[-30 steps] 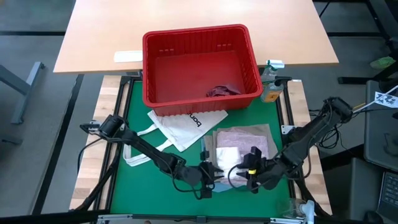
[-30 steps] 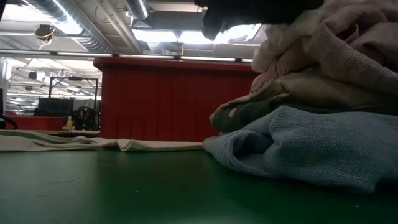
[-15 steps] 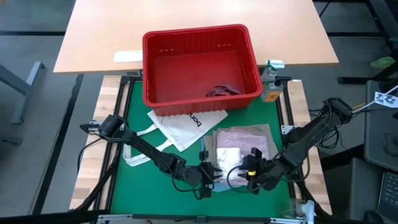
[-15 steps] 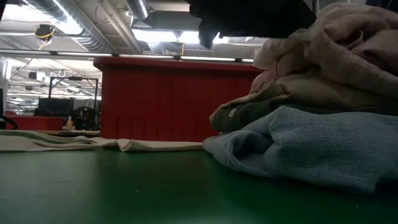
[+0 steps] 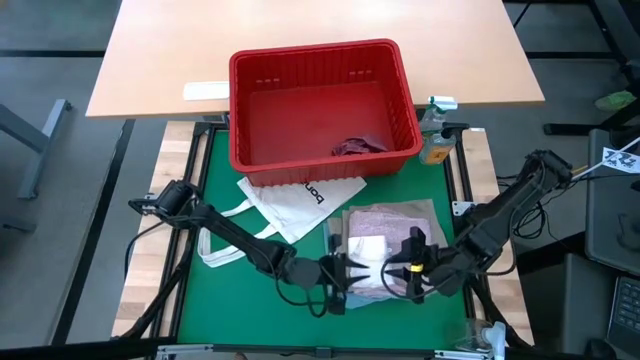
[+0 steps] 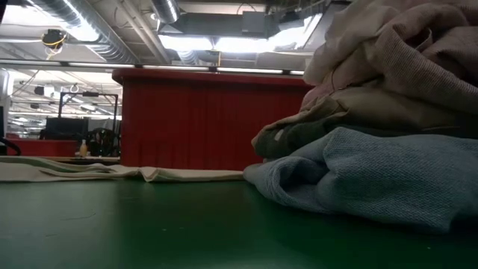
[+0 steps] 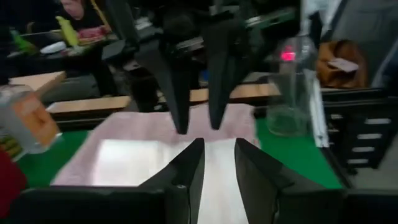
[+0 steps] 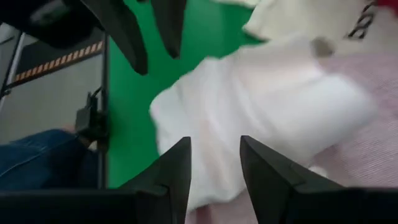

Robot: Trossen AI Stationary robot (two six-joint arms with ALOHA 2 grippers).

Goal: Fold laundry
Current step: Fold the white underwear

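A stack of folded laundry (image 5: pixel 388 238) lies on the green mat at the near right. A small white piece (image 5: pixel 367 250) rests on the mottled pink garment (image 5: pixel 392 218). In the low view the pink (image 6: pixel 418 45) and beige layers sit on a dark grey-green one, with light blue (image 6: pixel 373 175) at the bottom. My left gripper (image 5: pixel 343 272) hovers open over the stack's near left edge, its fingers (image 7: pixel 189 163) above the white piece (image 7: pixel 137 163). My right gripper (image 5: pixel 408 268) hovers open at the near right and faces it, also above the white piece (image 8: pixel 267 99).
A red slotted basket (image 5: pixel 240 110) stands at the far side with a maroon garment (image 5: pixel 357 146) inside. A white tote bag (image 5: pixel 298 200) lies flat left of the stack. A spray bottle (image 5: pixel 436 128) stands by the basket's right side. Green mat shows near and left.
Both grippers have gone up from the top of the stack. In the low view the dark gripper over the pile has climbed almost out of the picture. The stack lies as before.
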